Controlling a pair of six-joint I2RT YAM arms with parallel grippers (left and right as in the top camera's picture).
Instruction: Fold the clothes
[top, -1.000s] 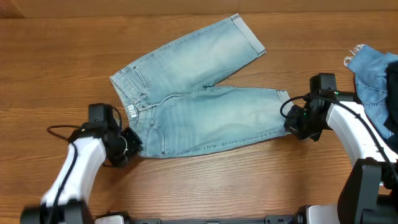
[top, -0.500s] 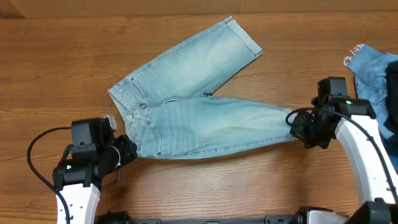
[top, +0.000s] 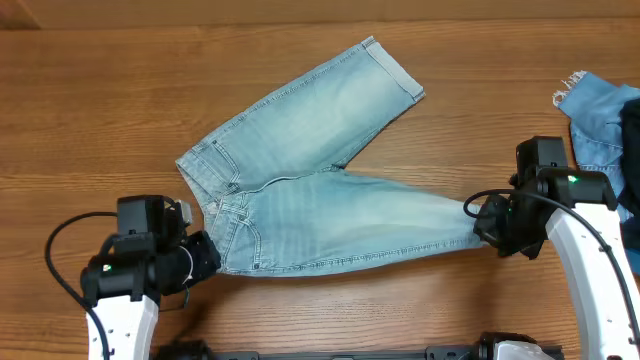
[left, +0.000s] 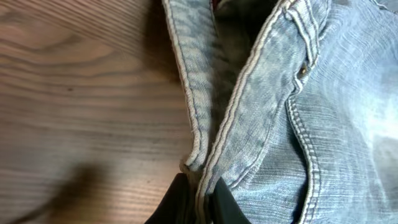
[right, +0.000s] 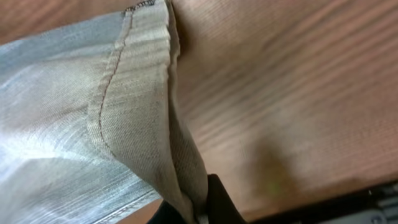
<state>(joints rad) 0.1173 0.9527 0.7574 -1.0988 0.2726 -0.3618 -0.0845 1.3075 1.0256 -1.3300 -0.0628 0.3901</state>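
Jeans (top: 310, 190): pale washed denim, fine ribbed weave, stitched seams, legs spread in a V on the wood-grain desk (top: 90, 110). Left end effector (left: 200, 198): clamped on the waistband corner. Right end effector (right: 196, 208): pinched on the bunched leg hem. Frayed blue denim (top: 600, 120) lies just beyond the right one.

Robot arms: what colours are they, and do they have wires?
The left arm and right arm have smooth white links and blocky black wrists. A thin black cable loops beside each, and a small green light glows on each.
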